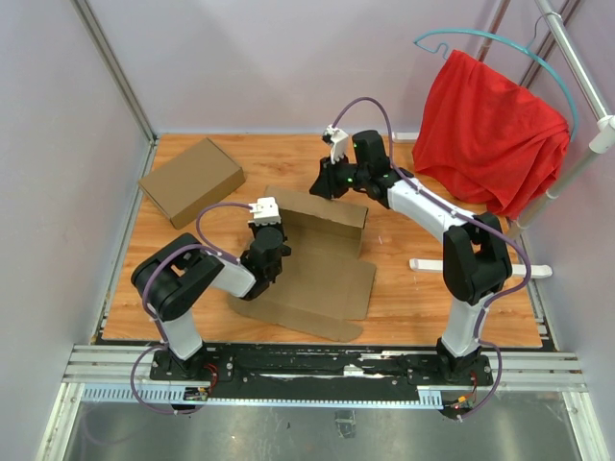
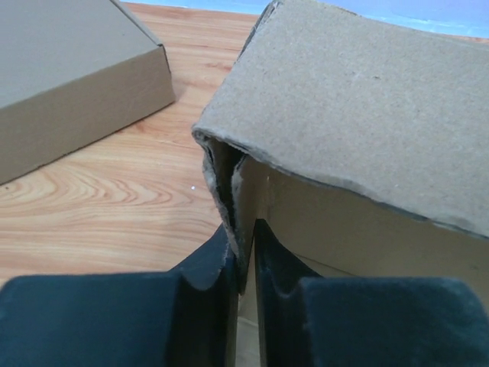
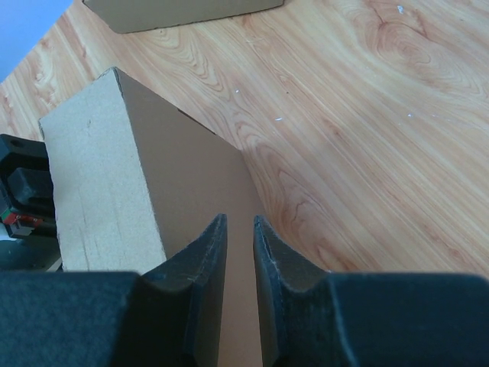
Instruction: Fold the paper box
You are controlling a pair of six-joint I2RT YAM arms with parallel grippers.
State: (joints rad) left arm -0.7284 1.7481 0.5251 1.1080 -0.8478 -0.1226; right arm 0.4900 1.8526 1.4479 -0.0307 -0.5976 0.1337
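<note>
**At the middle of the bench, two arms met at one raised wall**

In the centre of the wooden bench [image 1: 432, 307] lay the paper box [image 1: 317, 269]. It was half formed: a wide sheet flat toward the arms and one wall standing up at the far side. This wall ran with its long axis from left to right, a little slanted in the top view.

The left arm [image 1: 192, 279] was the nearer one. The left jaws were at the wall's left end, closed on a thin doubled edge of the cardboard, which rose straight up from between them. The right arm [image 1: 452, 226] reached the wall from behind. The right jaws stood narrow just above a sloping panel, and I cannot tell if they gripped it.

I judge that the next fold depends on this left corner.

The cardboard was plain brown and matte, with rough, fibrous cut edges and sharp creases. A finished box [image 1: 192, 181] of the same material rested at the far left, well apart. A red cloth [image 1: 490, 134] hung on a hanger at the right.
</note>
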